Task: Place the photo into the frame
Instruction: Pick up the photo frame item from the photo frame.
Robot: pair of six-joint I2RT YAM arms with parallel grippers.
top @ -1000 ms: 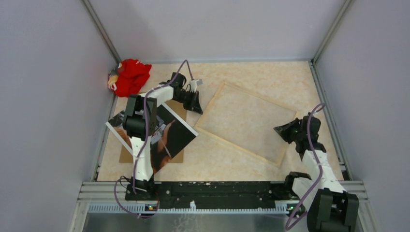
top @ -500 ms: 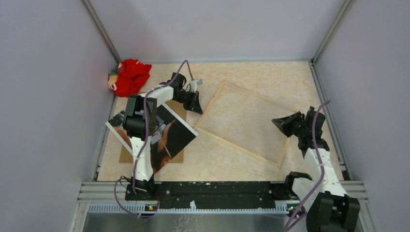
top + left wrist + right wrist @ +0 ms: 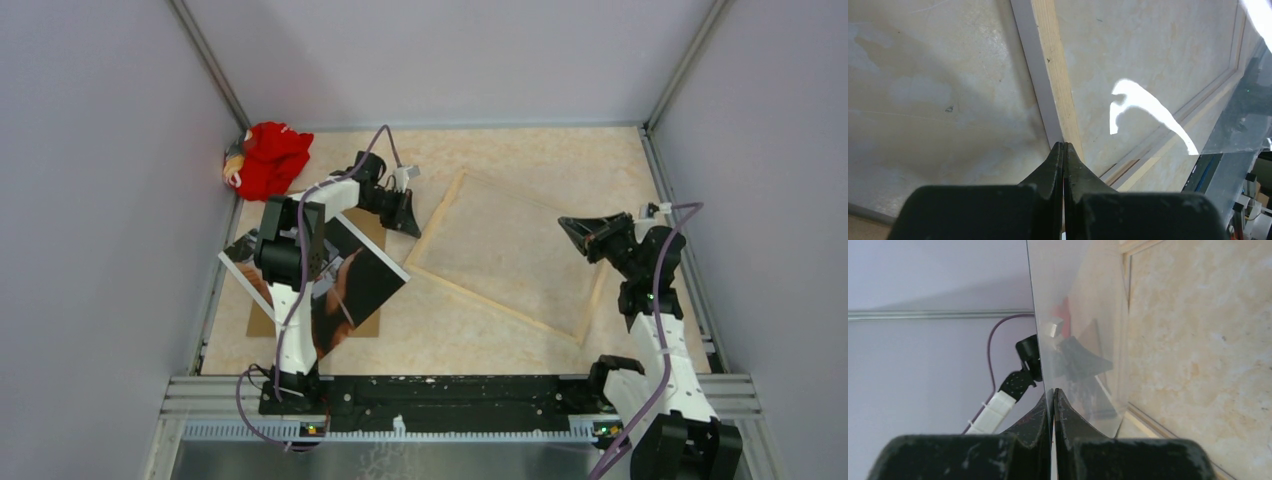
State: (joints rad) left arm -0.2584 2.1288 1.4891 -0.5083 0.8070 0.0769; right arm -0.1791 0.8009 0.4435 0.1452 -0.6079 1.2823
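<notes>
While the photo (image 3: 355,280) lies face up on a brown board (image 3: 262,322) at the left of the table (image 3: 560,160), just beside the frame, the work in hand seems to be opening the frame, not loading it. A red cloth (image 3: 268,158) sits in the far left corner, out of the way. Next along, the left gripper (image 3: 1064,149) has its jaws closed on nothing, its tips resting against the white-and-wood rail near its left corner. The frame itself lies back up and skewed on the table. Over its right half a clear sheet (image 3: 1073,300) is tipped up. The right gripper (image 3: 1053,395) holds it at that edge, jaws pressed shut on the thin pane. Whether the sheet's lower, left edge rests in the frame I cannot tell. To do this step well, the left arm should probably hold the rail flat against the table so the frame does not skid or lift with the sheet. The right arm would do best to raise the pane slowly, in a hinge-like arc, without twisting it. The pinch is narrow and close to the edge, so a jerk could let the sheet slip or make it flex. Enough room must be opened for the photo to be slid in from the left, and the pane should stay clear of the left arm's cable and wrist.
</notes>
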